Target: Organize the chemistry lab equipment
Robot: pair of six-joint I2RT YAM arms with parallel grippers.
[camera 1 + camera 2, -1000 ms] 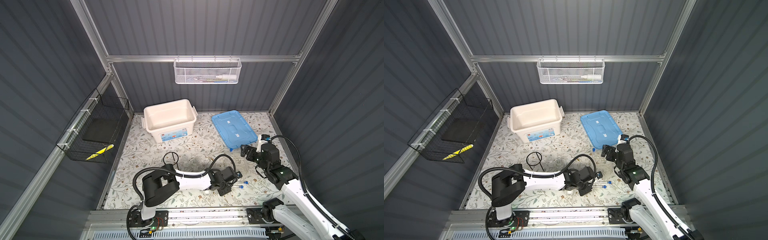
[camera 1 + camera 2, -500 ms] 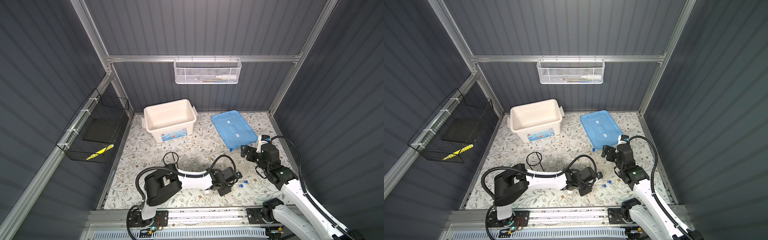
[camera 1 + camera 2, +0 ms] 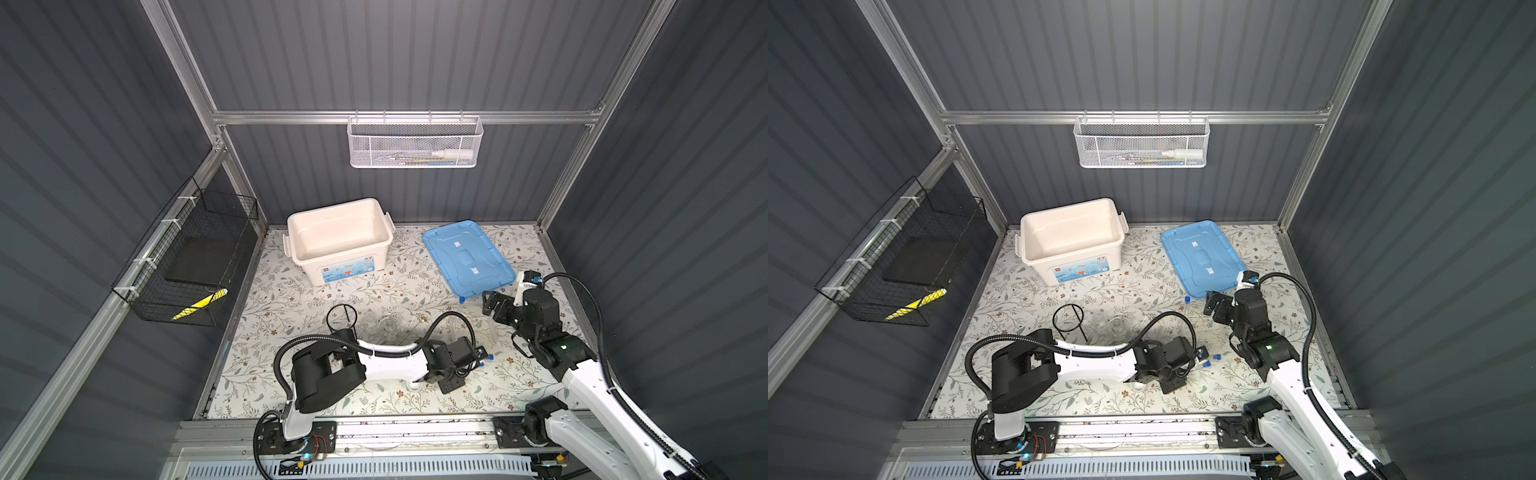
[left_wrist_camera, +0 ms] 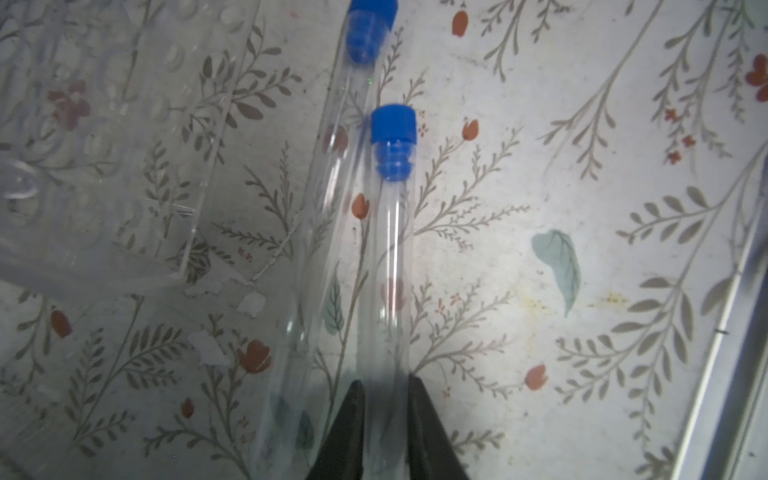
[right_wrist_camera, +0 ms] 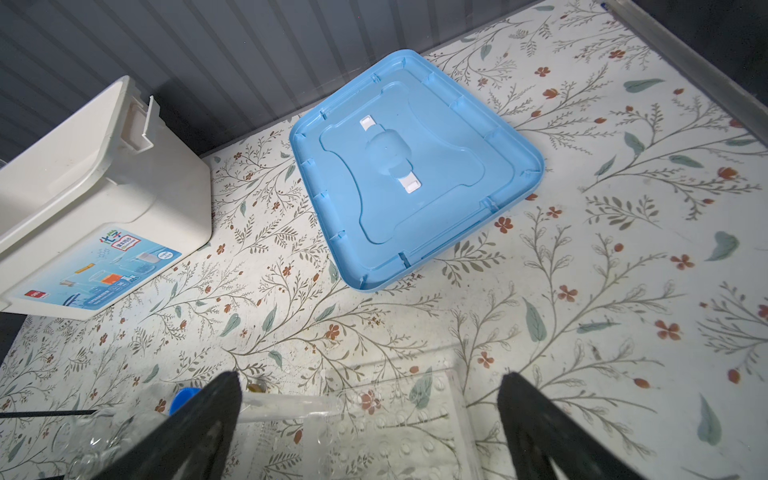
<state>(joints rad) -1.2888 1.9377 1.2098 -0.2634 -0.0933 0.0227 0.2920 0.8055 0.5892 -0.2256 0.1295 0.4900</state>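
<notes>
**Pinching one tube, nearly everything left to sort**

I'm pinching my left claw (image 4: 385, 386) narrowly on the lower end of a capped tube (image 4: 388, 249), near the front edge of the counter (image 3: 291, 316). A second tube (image 4: 328, 199) is lying close alongside it, with the clear tube rack (image 4: 104, 166) just beside. I'm holding my right claw (image 5: 372, 378) wide and empty above that rack. The ring tripod (image 3: 341, 318) and glassware (image 3: 388, 324) are sitting loose mid-counter. The storage box (image 3: 340, 266) by the back edge is looking empty, so I'm judging the sorting barely begun.
</notes>
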